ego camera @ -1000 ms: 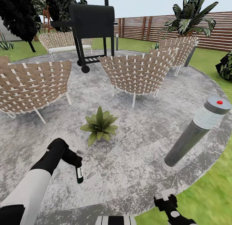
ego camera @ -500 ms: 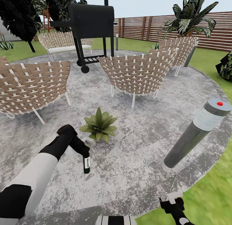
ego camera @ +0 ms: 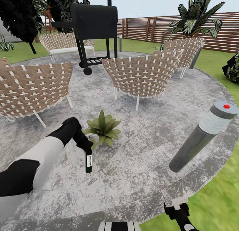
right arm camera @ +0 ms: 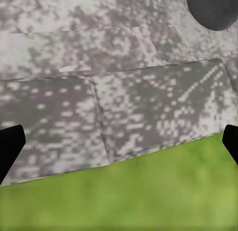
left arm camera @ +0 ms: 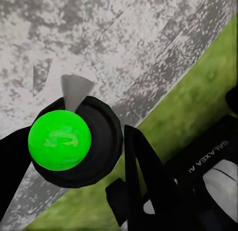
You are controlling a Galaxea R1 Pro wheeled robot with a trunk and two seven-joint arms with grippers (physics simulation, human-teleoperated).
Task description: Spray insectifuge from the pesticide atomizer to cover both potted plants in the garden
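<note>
The left end effector (ego camera: 87, 148) is clamping the atomizer (ego camera: 88, 162), which is hanging head up just beside the plant (ego camera: 102, 127) on the patio (ego camera: 146, 141). In the left wrist view the fingers (left arm camera: 144, 176) are closing around the bottle with its green top (left arm camera: 59, 139). To spray well, I think the nozzle must be turning toward the leaves and sweeping over the whole rosette. The right end effector (ego camera: 177, 209) is waiting low near the lawn (ego camera: 215, 204), its fingertips (right arm camera: 10, 144) standing apart and holding nothing.
</note>
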